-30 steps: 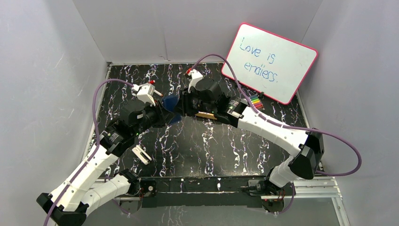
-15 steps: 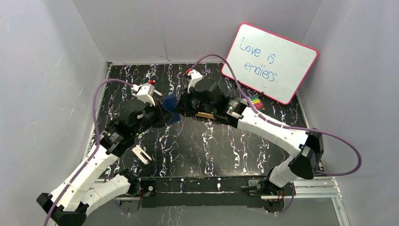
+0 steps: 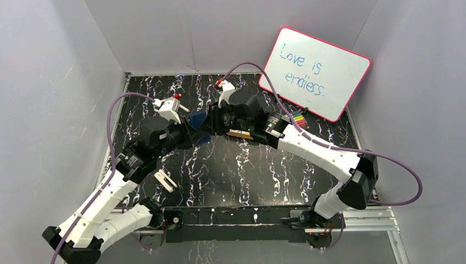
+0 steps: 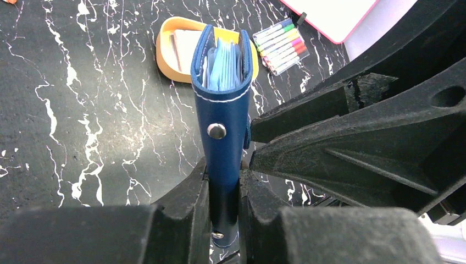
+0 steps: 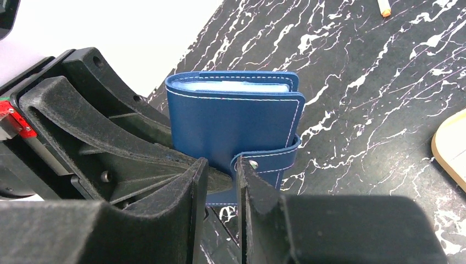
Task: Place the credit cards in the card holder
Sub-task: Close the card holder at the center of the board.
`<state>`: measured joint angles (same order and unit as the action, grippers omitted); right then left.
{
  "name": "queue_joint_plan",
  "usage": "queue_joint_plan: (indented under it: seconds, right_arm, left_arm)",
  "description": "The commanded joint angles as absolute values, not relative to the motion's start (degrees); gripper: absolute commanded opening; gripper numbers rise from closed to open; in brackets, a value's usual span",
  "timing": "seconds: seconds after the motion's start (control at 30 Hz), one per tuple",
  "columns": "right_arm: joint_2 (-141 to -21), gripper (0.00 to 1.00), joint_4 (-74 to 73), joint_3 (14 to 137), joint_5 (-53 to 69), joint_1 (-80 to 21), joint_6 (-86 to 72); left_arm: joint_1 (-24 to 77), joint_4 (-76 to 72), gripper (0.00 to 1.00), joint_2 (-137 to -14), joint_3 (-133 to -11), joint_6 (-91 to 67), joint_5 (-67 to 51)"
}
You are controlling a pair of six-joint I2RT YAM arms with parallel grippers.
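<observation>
The navy card holder stands on edge in the air, folded, with pale blue sleeves showing at its top. My left gripper is shut on its lower end. In the right wrist view the card holder shows its flat side, with the snap tab wrapped round the edge. My right gripper is slightly open, and the tab's end lies against its right finger. From above, both grippers meet at the holder. Pale credit cards lie in the orange oval tray on the table beyond.
A pack of coloured markers lies right of the tray. The pink-framed whiteboard leans at the back right. A small white object lies near the left arm. An orange-tipped pen lies far off. Grey walls enclose the black marbled table.
Almost nothing differs. My right wrist has edged slightly left toward the holder, and the left arm holds still.
</observation>
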<state>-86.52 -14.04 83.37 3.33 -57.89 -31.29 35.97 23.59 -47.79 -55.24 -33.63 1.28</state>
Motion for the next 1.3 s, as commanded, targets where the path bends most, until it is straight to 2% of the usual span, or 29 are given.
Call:
queue_joint_plan:
  seconds: [0.0,0.13,0.2,0.3,1.27]
  right_arm:
    - [-82.70,0.34,-10.20,82.47,2.28,-57.97,-30.39]
    - [-78.11,0.29,-9.54,78.24,-3.59,-57.80,-30.14]
    - [-77.32,0.23,-10.08,77.24,-4.38,-57.62,-30.49]
    - [-76.78,0.19,-9.94,76.38,-3.94,-57.53,-30.75]
    - [-80.39,0.22,-9.76,78.31,-0.35,-57.53,-31.05]
  left_arm:
    - [36.12,20.93,0.00,-45.52,-56.77,-33.63,1.17]
    - [36.12,20.68,0.00,-44.57,-56.24,-33.92,0.40]
    - [36.11,19.92,0.00,-43.99,-55.65,-34.22,0.01]
    - [36.12,19.52,0.00,-43.85,-55.35,-34.60,-2.09]
    - [36.12,14.33,0.00,-41.76,-53.44,-36.66,-10.57]
